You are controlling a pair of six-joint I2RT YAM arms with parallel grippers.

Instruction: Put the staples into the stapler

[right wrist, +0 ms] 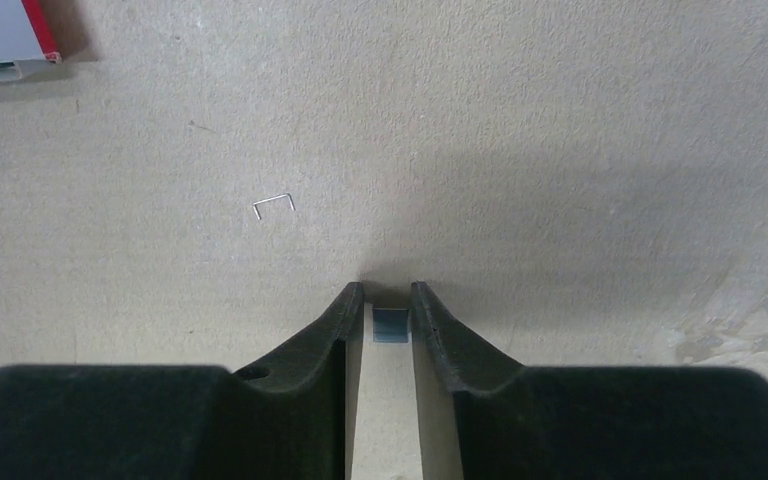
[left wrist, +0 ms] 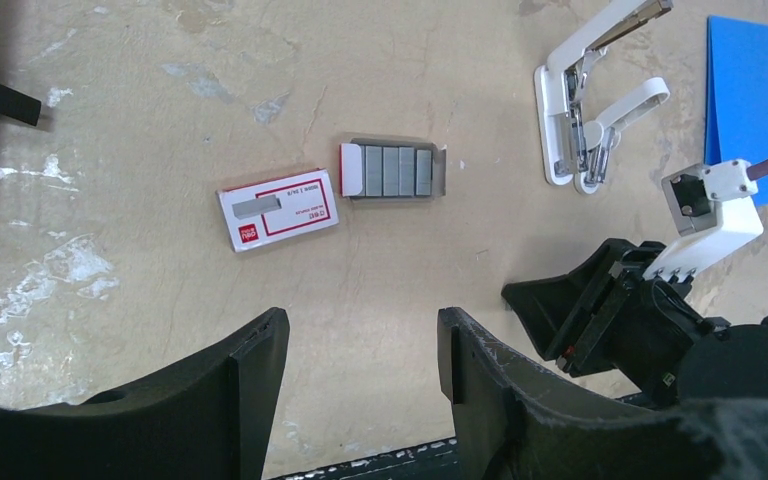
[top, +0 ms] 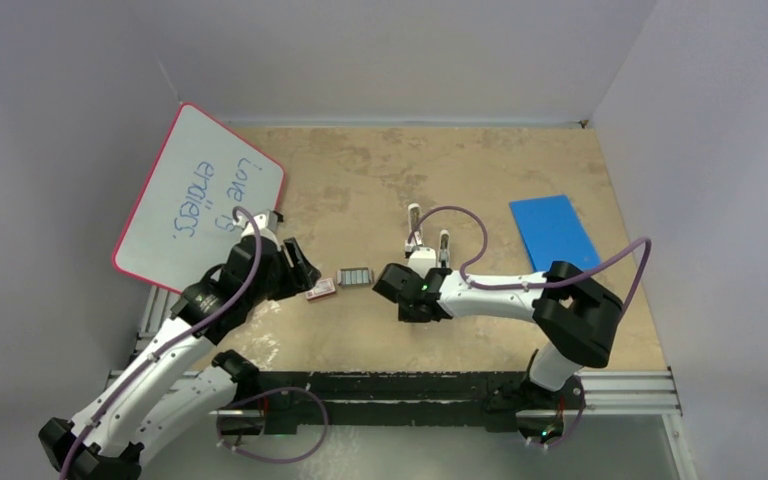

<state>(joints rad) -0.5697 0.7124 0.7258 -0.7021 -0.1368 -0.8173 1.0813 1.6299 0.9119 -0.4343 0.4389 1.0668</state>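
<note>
The staples (left wrist: 392, 170), a grey ribbed block in an open tray, lie on the table beside a red-and-white box (left wrist: 278, 208). The white stapler (left wrist: 585, 110) lies hinged open, its metal channel showing; in the top view the stapler (top: 426, 238) is just beyond my right gripper (top: 392, 283). In the right wrist view the right gripper (right wrist: 388, 295) hangs low over bare table, jaws nearly together on a small grey staple strip (right wrist: 391, 325) at the fingertips. My left gripper (left wrist: 363, 345) stands open and empty, to the left of the box and the staples (top: 355, 275).
One loose staple (right wrist: 273, 204) lies on the table ahead of the right fingers. A blue sheet (top: 553, 232) lies at the right, a pink-edged whiteboard (top: 200, 195) at the far left. White walls close in the table on three sides.
</note>
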